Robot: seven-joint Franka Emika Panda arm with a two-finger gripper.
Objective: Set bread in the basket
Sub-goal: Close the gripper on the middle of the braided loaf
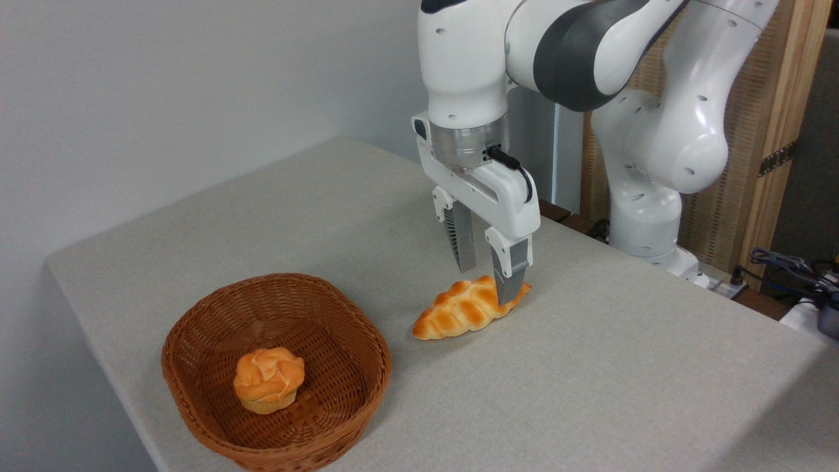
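The bread, a long braided loaf with a golden-orange glazed top, lies on the grey table to the right of the basket. The basket is brown woven wicker and stands near the table's front left. My gripper hangs open right over the loaf's far right end. One finger stands in front of that end and the other behind it. The fingertips are down at about the level of the loaf's top, and I cannot tell whether they touch it.
A small round orange bun sits inside the basket. The robot's white base stands at the table's back right, with cables beyond it. The table edge runs close to the basket's left and front.
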